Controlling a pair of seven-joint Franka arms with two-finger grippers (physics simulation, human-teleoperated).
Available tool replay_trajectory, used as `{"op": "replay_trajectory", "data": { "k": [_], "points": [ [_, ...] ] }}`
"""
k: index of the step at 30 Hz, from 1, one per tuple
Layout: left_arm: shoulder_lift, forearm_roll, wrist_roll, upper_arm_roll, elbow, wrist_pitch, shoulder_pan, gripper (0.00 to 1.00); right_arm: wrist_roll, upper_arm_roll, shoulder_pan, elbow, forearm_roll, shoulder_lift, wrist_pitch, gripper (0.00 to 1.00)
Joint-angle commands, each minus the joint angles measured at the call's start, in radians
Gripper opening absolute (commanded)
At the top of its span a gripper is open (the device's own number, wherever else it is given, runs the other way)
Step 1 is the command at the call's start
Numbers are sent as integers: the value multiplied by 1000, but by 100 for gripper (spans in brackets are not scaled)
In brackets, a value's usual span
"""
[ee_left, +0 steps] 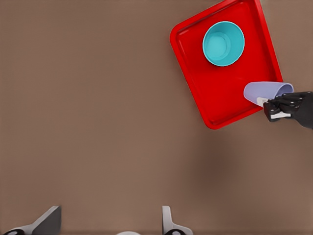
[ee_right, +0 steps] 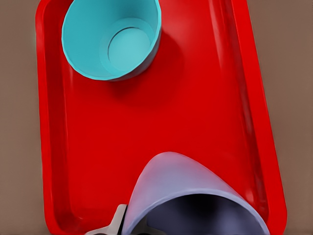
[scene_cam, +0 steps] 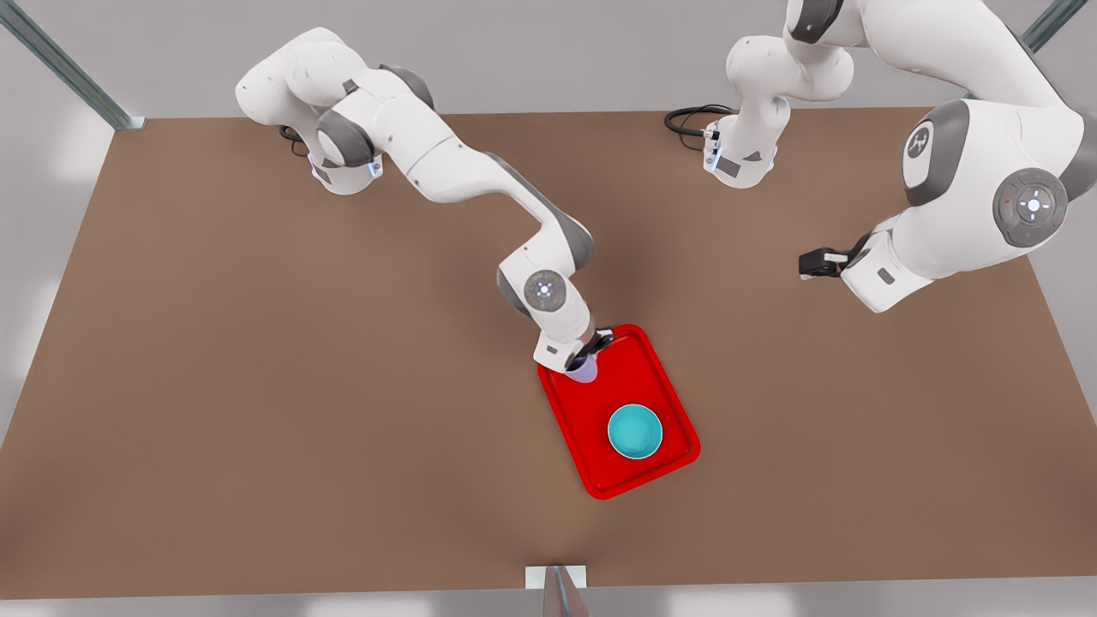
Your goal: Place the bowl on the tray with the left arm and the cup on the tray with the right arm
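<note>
On the brown worktop point(scene_cam: 257, 411), the red tray point(scene_cam: 664, 403) at the front view's lower centre already carries the teal bowl point(scene_cam: 635, 431). Your right gripper point(scene_cam: 591, 350) pinches the lavender cup point(scene_cam: 584, 369) over the tray's upper end; level it, lower gently, then release. The left gripper point(scene_cam: 810, 263) waits spread at the front view's right.

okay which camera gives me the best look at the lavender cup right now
The right wrist view: the cup looms close, dark inside visible, over the tray near the bowl. The left wrist view shows it small, gripped by the right tool. In the front view the arm mostly covers the cup.
</note>
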State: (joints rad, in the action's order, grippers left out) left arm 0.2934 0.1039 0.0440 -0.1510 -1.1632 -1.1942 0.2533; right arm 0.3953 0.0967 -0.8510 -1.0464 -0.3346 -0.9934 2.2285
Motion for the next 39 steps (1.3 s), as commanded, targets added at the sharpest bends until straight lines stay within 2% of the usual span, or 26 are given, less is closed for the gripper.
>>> {"op": "replay_trajectory", "data": {
  "k": [1, 5, 7, 8, 10, 22, 25, 27, 28, 29, 31, 34, 37, 39],
  "points": [
    [-2, 5, 0, 1, 0, 1, 1, 100, 23, 5, -5, 2, 5, -5, -15, 21],
    [0, 5, 0, 1, 0, 1, 0, 100, 22, 11, -5, 0, 5, -14, 0, 23],
    [0, 5, -1, -1, 0, 1, 0, 100, 19, 9, -5, 0, 3, -14, 5, 55],
    [-2, 4, -1, -2, 0, 1, 0, 100, 19, 9, -5, 0, 3, -14, 5, 64],
    [0, 4, -3, -5, 0, 2, 0, 100, 19, 9, -5, 0, 3, -13, 5, 100],
    [-2, 2, -1, -9, 0, 16, -3, 100, 25, -3, -3, 29, -32, 13, -10, 100],
    [-2, 2, 2, -5, 7, 16, -2, 100, 25, 0, 3, 29, -47, 78, -108, 100],
    [-2, 2, 2, -7, 20, 36, -2, 100, 19, -2, 70, 22, -46, 185, -268, 100],
    [-2, 2, 2, -5, 20, 41, 0, 100, 17, 0, 125, 5, -41, 269, -447, 100],
    [-2, 2, -1, -5, 20, 42, 0, 100, -30, 1, 199, -99, -34, 380, -601, 100],
    [-2, 4, -6, -7, 20, 47, -3, 100, -259, 6, 328, -251, 233, 516, -788, 100],
    [-2, 5, -4, 1, 51, 65, 3, 100, -386, 9, 461, -414, 459, 679, -802, 100],
    [0, 77, -1, -7, 80, 84, -6, 100, -469, 24, 503, -497, 470, 873, -813, 100],
    [-2, 77, -1, -7, 85, 85, -6, 100, -469, 55, 503, -497, 463, 934, -843, 100]
  ]
}}
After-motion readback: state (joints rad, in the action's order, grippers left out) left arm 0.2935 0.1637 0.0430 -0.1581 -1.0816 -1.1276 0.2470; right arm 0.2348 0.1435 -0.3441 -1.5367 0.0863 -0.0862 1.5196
